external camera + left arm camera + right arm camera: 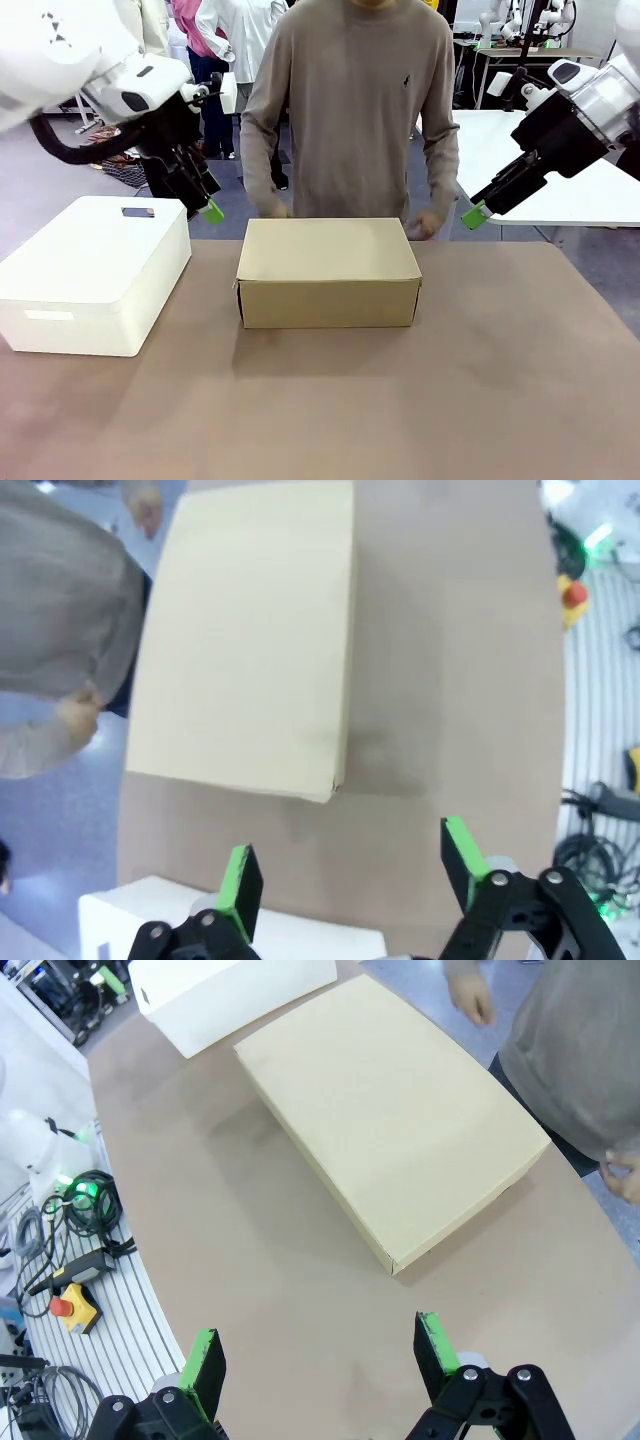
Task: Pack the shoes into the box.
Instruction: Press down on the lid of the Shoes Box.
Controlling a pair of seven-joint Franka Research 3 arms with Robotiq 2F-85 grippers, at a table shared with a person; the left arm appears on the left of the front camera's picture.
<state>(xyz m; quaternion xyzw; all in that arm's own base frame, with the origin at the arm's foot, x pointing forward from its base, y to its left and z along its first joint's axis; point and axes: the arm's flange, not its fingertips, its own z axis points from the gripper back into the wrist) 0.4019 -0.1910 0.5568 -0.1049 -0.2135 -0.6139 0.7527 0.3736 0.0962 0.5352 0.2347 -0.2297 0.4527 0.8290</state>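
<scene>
So the box (pixel 329 272) sits shut in the middle of the table (pixel 480 400), lid flap down, long axis running left-right across the table as seen from the robot's side; the shoes aren't visible, presumably already inside, can't confirm. Left gripper (pixel 207 207) hangs up in the air off the box's far-left corner, above the gap between the box and the white bin (pixel 90 275); its wrist view shows the fingers spread apart with nothing between them, box lying ahead of and below the jaws. Right gripper (pixel 473 214) hangs off the far-right corner, also raised and well clear of the cardboard, jaws spread wide and empty in its wrist view (pixel 320 1360), box lying diagonally ahead. Both arms flank the box roughly symmetrically; left looks slightly nearer to its corner. The person's hands (pixel 428 226) are at the far edge of the box, one at each back corner, closer to it than either gripper. My read: packing looks done or nearly so, any further move would go down and inward toward the lid
</scene>
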